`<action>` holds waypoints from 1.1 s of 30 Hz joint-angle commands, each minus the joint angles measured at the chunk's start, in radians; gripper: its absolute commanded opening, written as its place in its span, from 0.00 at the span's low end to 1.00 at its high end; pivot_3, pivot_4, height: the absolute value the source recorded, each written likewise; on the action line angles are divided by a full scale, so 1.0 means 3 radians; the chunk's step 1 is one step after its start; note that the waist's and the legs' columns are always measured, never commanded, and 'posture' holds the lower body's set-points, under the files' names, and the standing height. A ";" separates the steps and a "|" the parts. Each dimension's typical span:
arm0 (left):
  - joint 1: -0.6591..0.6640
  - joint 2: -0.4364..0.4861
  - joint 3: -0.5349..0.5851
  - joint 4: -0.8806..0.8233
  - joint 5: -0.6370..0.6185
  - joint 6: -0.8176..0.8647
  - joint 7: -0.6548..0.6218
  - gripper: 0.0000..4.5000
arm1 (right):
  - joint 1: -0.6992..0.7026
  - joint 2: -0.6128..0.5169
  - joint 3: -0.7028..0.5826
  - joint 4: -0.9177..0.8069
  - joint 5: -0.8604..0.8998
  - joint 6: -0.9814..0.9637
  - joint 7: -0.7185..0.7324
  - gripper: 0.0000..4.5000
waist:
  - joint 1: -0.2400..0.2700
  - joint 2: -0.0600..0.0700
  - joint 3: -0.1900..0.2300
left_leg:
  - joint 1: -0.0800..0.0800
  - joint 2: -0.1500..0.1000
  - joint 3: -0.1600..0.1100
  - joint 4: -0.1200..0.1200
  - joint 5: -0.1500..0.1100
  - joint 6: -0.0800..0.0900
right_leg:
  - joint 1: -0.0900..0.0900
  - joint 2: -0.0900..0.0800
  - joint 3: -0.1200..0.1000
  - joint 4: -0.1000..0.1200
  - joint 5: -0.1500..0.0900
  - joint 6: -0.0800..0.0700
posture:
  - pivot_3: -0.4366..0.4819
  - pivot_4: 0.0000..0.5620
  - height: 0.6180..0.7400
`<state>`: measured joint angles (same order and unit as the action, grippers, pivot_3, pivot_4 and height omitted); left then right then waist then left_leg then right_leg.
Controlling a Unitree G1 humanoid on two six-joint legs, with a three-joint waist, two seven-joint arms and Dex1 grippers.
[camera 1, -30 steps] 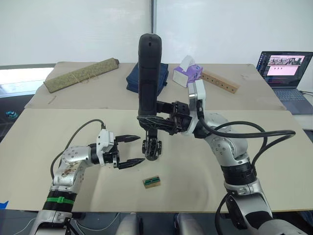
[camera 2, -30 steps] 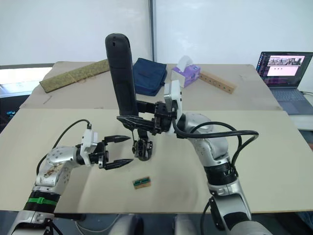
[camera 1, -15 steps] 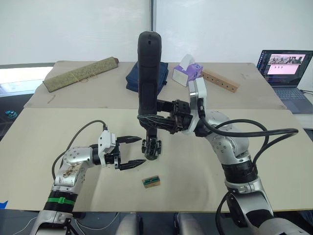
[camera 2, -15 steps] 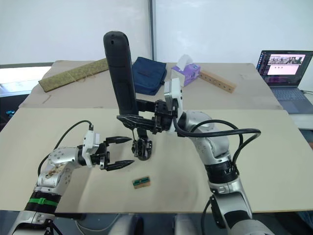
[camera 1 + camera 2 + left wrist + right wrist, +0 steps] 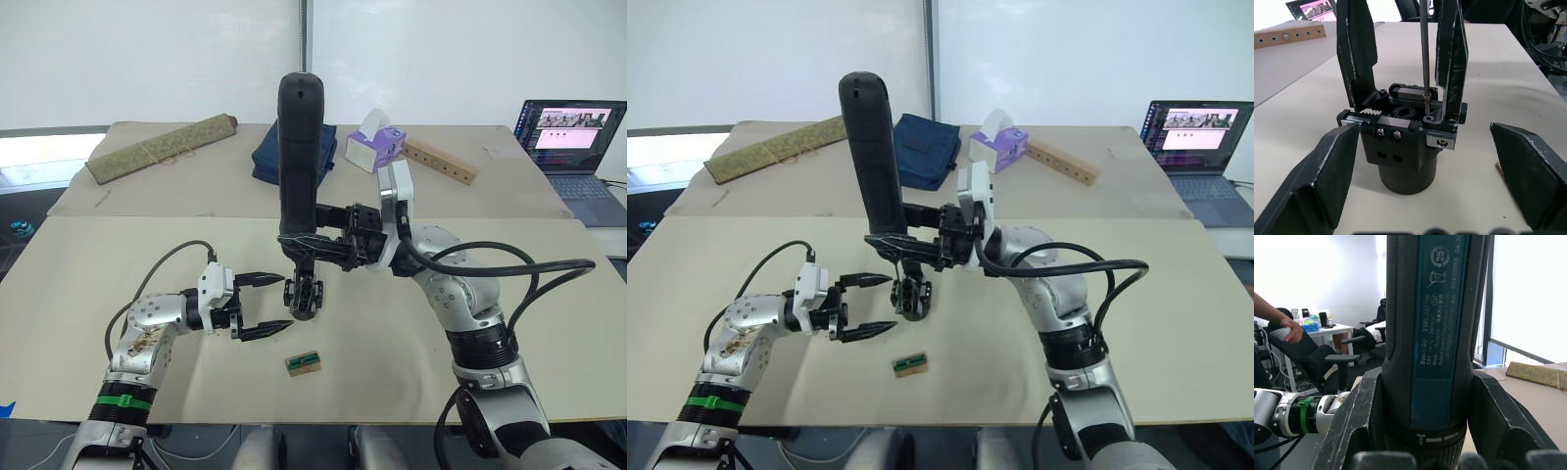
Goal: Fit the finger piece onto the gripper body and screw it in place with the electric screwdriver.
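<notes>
The beige worktop (image 5: 549, 323) carries everything here. Farther back on it lie a long olive-coloured bar (image 5: 162, 148), a folded dark blue cloth (image 5: 265, 157), a purple tissue box (image 5: 374, 149), a tan wooden bar with holes (image 5: 441, 161) and, at the right edge, an open laptop (image 5: 571, 147).

The electric screwdriver (image 5: 299, 157) stands nearly upright above the middle of the worktop, its thick dark handle clamped between the fingers of the right gripper (image 5: 315, 245). On the handle's blue label the right wrist view lets one read "Bosch GO" and "3,6V"; the smaller print is not legible.

The thin metal bit (image 5: 1423, 49) comes straight down, and its tip sits on a screw head on top of the gripper body (image 5: 1403, 142), which stands on its round base on the worktop, below the screwdriver. Two black finger pieces (image 5: 1359, 49) rise upright from the body.

The left gripper (image 5: 272, 305) lies low just left of the body, fingers spread wide, grasping nothing.

A small green-and-brown block (image 5: 304, 363) rests on the worktop just in front of the body.
</notes>
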<state>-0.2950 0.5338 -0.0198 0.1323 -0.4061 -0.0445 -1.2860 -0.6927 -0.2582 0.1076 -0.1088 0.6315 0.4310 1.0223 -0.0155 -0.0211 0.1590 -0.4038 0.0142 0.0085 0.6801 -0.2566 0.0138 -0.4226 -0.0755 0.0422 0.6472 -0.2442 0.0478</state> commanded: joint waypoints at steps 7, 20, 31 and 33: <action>0.0010 -0.0026 0.0012 0.0011 0.0004 -0.0072 -0.0008 1.00 | -0.0054 0.0024 -0.0026 -0.0131 0.0055 -0.0020 0.0000 0.43 | 0.0000 0.0000 0.0000 | 0.0000 0.0000 0.0000 0.0000 0.0000 0.0000 | 0.0000 0.0000 0.0000 0.0000 0.0000 0.0000 | 0.48 0.27 1.00; 0.0023 -0.0044 0.0014 0.0044 0.0015 -0.0096 -0.0008 1.00 | -0.0018 0.0025 0.0009 -0.0111 0.0019 -0.0053 -0.0003 0.43 | 0.0000 0.0000 0.0000 | 0.0000 -0.0001 0.0000 0.0000 0.0000 0.0000 | 0.0000 0.0000 0.0000 0.0000 0.0000 0.0000 | 0.48 0.27 1.00; 0.0036 -0.0063 0.0008 0.0054 0.0023 -0.0125 0.0000 1.00 | 0.0027 0.0025 0.0021 -0.0132 -0.0030 -0.0103 -0.0014 0.43 | 0.0000 0.0000 0.0000 | 0.0001 -0.0001 0.0000 0.0000 0.0000 0.0000 | 0.0001 0.0000 0.0000 0.0001 0.0000 0.0000 | 0.48 0.27 1.00; 0.0034 -0.0067 0.0005 0.0063 0.0030 -0.0131 0.0002 1.00 | 0.0030 0.0028 0.0021 -0.0135 -0.0040 -0.0112 -0.0010 0.43 | 0.0000 0.0000 0.0000 | 0.0002 -0.0001 0.0000 0.0000 0.0000 0.0000 | 0.0002 0.0000 0.0000 0.0001 0.0000 0.0000 | 0.48 0.27 1.00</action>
<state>-0.2803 0.5170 -0.0198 0.1583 -0.3941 -0.0641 -1.2857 -0.6882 -0.2554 0.1250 -0.1110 0.6115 0.4224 1.0199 -0.0154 -0.0211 0.1590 -0.4032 0.0140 0.0085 0.6802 -0.2565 0.0137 -0.4220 -0.0754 0.0421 0.6475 -0.2442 0.0479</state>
